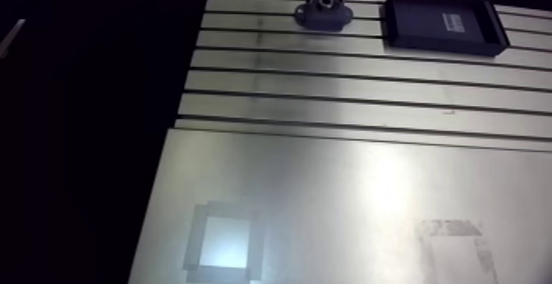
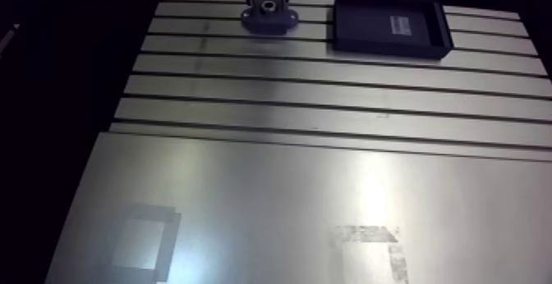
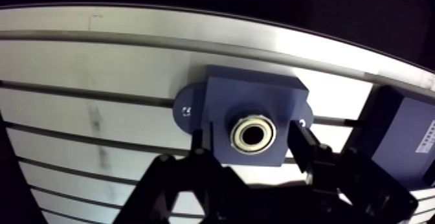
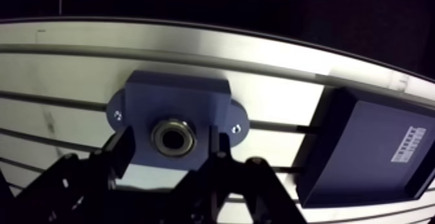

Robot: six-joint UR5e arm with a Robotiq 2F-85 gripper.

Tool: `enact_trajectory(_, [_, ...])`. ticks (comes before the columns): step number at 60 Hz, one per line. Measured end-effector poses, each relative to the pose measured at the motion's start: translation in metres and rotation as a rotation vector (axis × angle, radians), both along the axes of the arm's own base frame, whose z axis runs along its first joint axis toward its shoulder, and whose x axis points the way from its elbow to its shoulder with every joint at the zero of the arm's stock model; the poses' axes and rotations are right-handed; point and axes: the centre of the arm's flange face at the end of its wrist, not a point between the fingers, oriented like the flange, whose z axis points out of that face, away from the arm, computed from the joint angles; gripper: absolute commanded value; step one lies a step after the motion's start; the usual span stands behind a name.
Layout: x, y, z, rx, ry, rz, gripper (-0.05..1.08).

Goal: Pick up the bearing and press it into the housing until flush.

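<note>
Dark blue housing sits on the slotted aluminium table, at its far edge in the arm view. The bearing, a silver ring, is in the housing's round bore, not in the gripper. The gripper has its two fingers spread apart on either side of the bearing, close to the housing block and clamped on nothing. A shallow black tray lies just beside the housing with a small label in it. Step looks like the late pressing stage: pick-up is done and the bearing is seated, but whether it sits flush can't be told from this angle. The next move probably calls for bringing the fingers together and pushing straight down on the ring, kept centred so it doesn't tilt in the bore. Arm pose: wrist pointing straight down over the housing, fingers dropping from above, low and near the part.
</note>
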Motion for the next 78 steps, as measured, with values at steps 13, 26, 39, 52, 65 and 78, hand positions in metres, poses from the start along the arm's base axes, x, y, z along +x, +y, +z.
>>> enact_trajectory(13, [-0.001,0.000,0.012,0.001,0.018,0.001,0.00])
enact_trajectory(26, [0.000,0.001,0.033,0.007,0.043,0.002,0.08])
enact_trajectory(39, [0.003,0.002,0.049,0.009,0.053,-0.004,0.76])
enact_trajectory(52, [0.007,0.001,0.062,0.009,0.052,-0.045,1.08])
enact_trajectory(65, [0.008,0.002,0.061,0.008,0.034,-0.091,1.08])
enact_trajectory(78, [0.008,0.002,0.057,0.008,0.025,-0.118,1.08])
